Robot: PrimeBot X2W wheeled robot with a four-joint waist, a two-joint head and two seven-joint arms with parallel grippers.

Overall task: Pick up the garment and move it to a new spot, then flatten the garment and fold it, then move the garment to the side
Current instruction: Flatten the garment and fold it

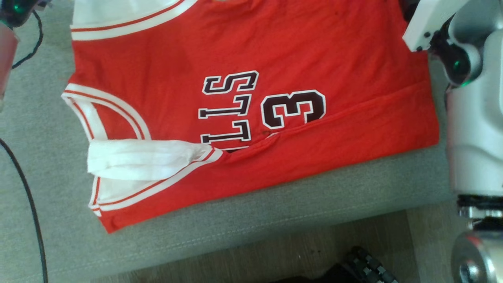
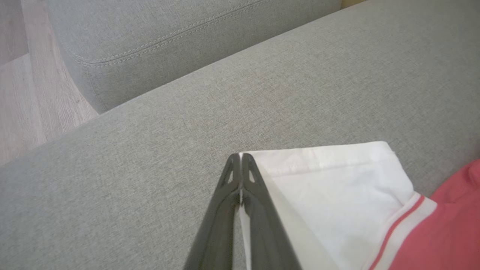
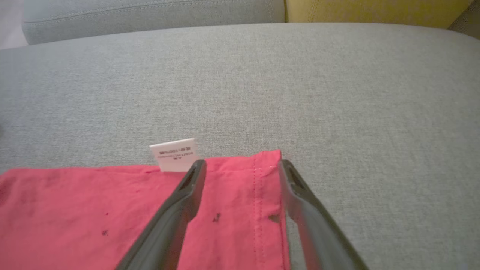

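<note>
The grey sofa cushion (image 1: 275, 204) carries the red jersey (image 1: 235, 47), lying flat; I judge it light, limp cloth. My left tool (image 2: 240, 157) pinches its white edge (image 2: 322, 176), and my right tool (image 3: 242, 165) gapes astride the hem corner (image 3: 268, 161), not yet a hold.

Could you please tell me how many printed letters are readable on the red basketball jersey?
3, stacked down the head view on the red fabric jersey: dark white-outlined S, first L, second L. The fold partly hides another below.
</note>
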